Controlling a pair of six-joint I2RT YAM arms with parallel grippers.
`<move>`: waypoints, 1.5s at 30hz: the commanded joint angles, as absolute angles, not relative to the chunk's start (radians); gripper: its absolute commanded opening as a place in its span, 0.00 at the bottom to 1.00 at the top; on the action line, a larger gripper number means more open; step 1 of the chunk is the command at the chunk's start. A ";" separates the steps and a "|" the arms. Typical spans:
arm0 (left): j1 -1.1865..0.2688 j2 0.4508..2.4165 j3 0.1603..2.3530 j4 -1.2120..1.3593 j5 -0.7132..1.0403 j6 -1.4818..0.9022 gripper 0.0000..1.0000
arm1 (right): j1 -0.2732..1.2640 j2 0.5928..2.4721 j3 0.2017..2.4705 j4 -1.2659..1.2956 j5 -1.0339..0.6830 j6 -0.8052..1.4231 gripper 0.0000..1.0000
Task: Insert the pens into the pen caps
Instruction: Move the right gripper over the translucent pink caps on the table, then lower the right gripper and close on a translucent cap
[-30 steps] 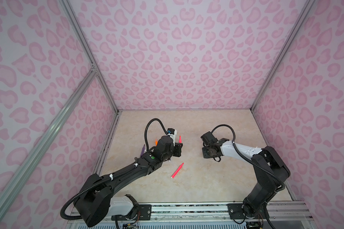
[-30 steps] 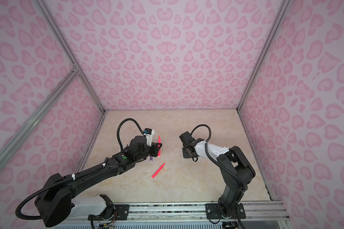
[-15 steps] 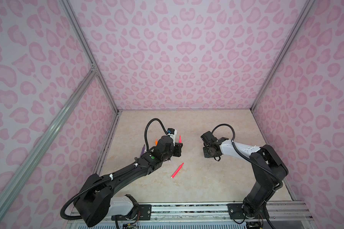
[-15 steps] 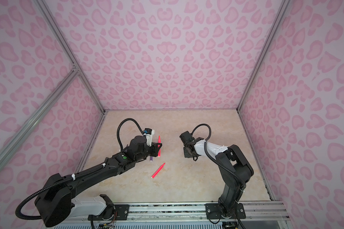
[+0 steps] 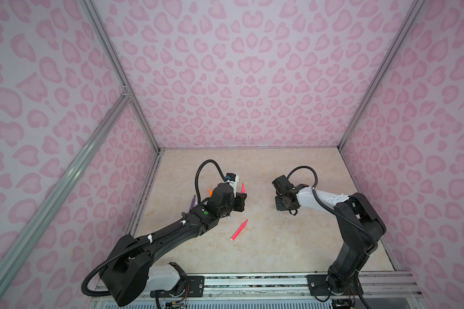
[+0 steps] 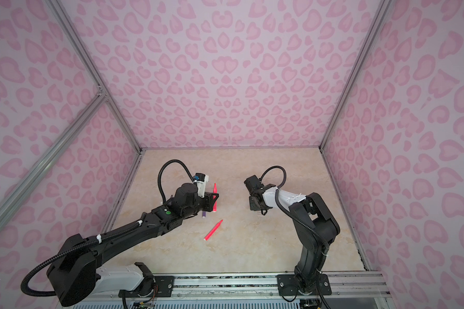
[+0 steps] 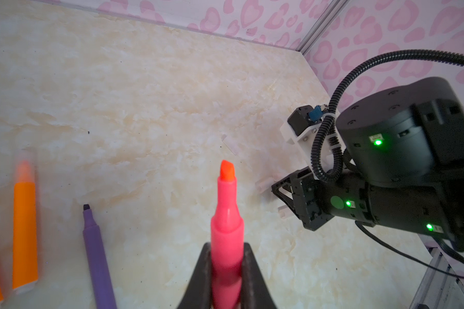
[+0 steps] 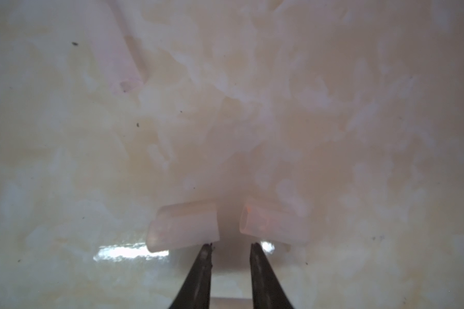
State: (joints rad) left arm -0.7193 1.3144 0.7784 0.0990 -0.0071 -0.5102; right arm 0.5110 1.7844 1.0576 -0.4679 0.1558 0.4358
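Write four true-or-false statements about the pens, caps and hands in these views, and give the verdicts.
1. The left hand grips a pink-red pen. True.
2. The right hand is shut on a clear cap. False: its jaws stand apart on nothing; two caps lie just past its tips.
3. A second pink-red pen lies loose on the table. True.
4. The purple pen seen from the left wrist wears a cap. False: its dark tip is bare.
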 commanded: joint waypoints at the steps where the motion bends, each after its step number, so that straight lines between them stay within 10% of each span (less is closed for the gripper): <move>1: -0.718 1.321 0.793 0.092 -0.009 -0.505 0.03 | 0.502 1.798 1.063 -0.444 0.171 0.448 0.26; 45: -0.719 1.330 0.797 0.097 0.014 -0.509 0.03 | 0.520 1.834 1.073 -0.327 0.091 0.564 0.36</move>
